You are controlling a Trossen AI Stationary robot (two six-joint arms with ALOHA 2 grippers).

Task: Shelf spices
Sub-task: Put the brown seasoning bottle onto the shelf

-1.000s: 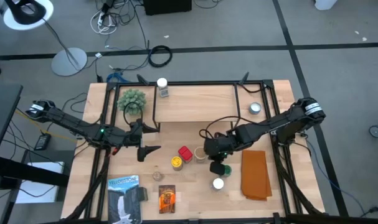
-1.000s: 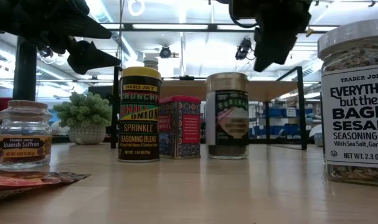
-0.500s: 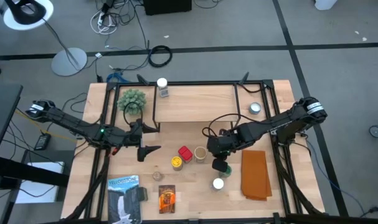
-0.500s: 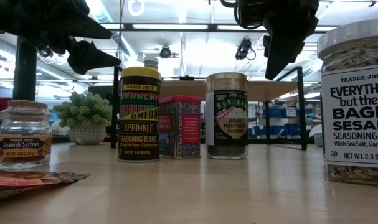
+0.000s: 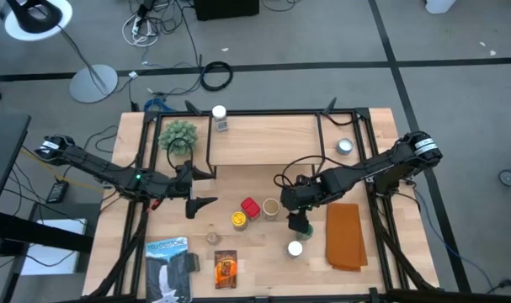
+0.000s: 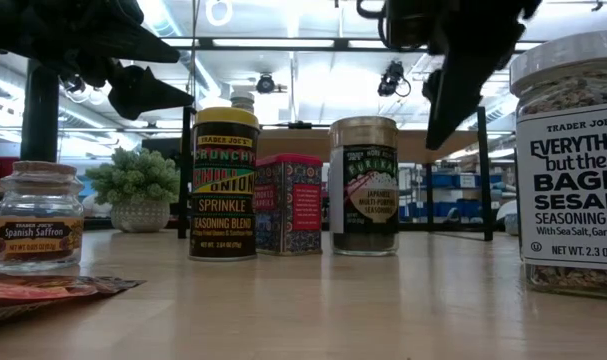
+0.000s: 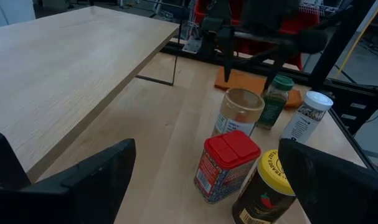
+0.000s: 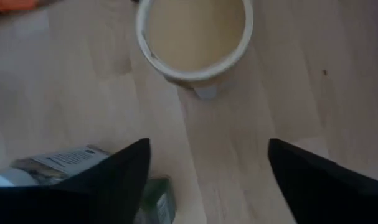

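Near the red box (image 5: 250,207) at mid-table stand most spices: yellow-lid jar (image 5: 238,220) just beside it, label "TRADER JOE'S CRUNCHY ... ONION SPRINKLE SEASONING BLEND" (image 6: 223,186); tan-lid jar (image 5: 271,207) on its other side, label partly legible, "JAPANESE MULTI-PURPOSE SEASONING" (image 6: 364,186). Green-lid jar (image 7: 276,101) sits just past the tan one, white-lid jar (image 5: 295,248) further toward the front edge, reading "TRADER JOE'S EVERYTHING but the BAGEL SESAME SEASONING BL..." (image 6: 568,165). Small jar (image 6: 37,217) reads "TRADER JOE'S Spanish Saffron". Orange-brown packet (image 5: 226,268) lies well in front of the red box. Shelf (image 5: 263,139) is behind the red box; one white-lid jar (image 5: 220,118) near its back corner.

Right gripper (image 5: 299,220) hovers above the green-lid jar, fingers spread, grasping nothing; tan-lid jar shows beyond its fingers (image 8: 123,171). Vs 1 s ago it has drifted sideways off the tan-lid jar, and that jar's label has turned more to the low cam. Left gripper (image 5: 203,187) waits spread wide, well to the other side of the red box, unchanged.
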